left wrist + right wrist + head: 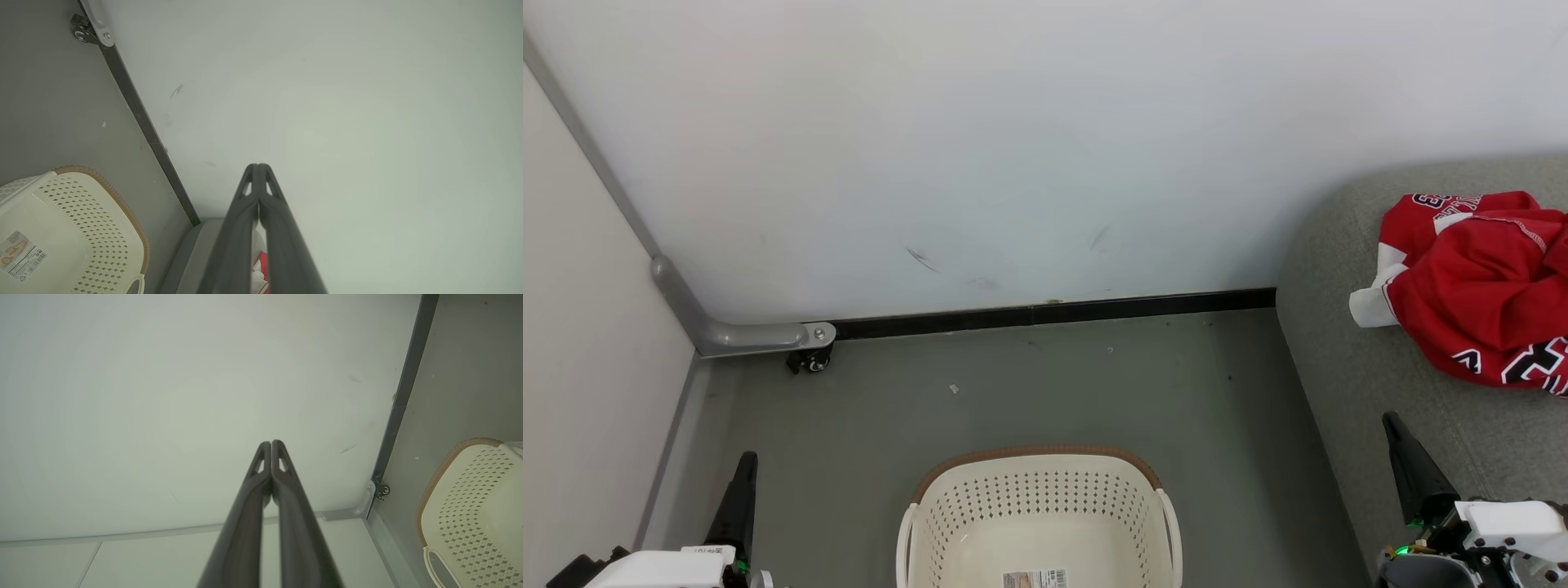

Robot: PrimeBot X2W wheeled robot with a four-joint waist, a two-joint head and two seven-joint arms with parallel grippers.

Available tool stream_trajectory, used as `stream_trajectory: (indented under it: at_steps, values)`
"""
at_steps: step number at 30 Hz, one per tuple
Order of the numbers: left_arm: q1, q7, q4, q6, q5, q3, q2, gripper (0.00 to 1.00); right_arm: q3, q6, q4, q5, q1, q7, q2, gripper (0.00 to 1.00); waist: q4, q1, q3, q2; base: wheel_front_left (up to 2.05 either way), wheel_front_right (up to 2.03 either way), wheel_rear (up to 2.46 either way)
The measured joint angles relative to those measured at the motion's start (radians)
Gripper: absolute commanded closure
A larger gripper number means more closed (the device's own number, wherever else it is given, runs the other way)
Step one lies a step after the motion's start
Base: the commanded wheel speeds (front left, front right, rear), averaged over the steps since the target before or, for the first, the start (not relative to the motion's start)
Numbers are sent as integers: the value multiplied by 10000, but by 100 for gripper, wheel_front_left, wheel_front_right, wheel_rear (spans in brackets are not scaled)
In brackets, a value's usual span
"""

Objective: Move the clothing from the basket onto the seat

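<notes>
At the far left a pale side panel (588, 343) meets the wall (1013, 147), and a grey rail (743, 335) bends along the corner with a small caster (810, 361) under its end; both sit well apart from the work and block nothing.

The left end effector (745, 474) is held well above the floor (1094, 384), just left of the basket (1037, 452); its two dark fingers are pressed together with nothing between them, as the left wrist view shows at the tips (258, 167) – a parked pose, by the look of it, not a reach.

The basket stands on the floor in the middle, open side up; its perforated walls and the part of its bottom in view are bare, and the barcode sticker (1036, 578) lies uncovered, so I judge it emptied, though its near end is cut off by the picture's edge.

Behind it a black baseboard (1054, 312) runs along the wall.

To the right the seat (1347, 392) rises beside the floor, near the basket but not touching it; the clothing (1478, 302) lies on it in a crumpled red heap with white trim, well in from the rounded corner – where the task wants it.

The right end effector (1395, 429) rests near the seat's front edge, clear of the heap; its fingers are clenched on nothing too, tips meeting in the right wrist view (271, 444).

No obstacle lies between basket and seat.
</notes>
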Motion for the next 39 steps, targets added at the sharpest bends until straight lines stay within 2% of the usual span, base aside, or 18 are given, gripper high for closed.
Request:
stream_trajectory:
  at_steps: [39]
  values:
    - [0, 2, 8, -10, 0, 10, 0, 100, -10, 0, 2, 0, -4, 2, 0, 100, 0, -2, 1, 0, 0, 0, 0]
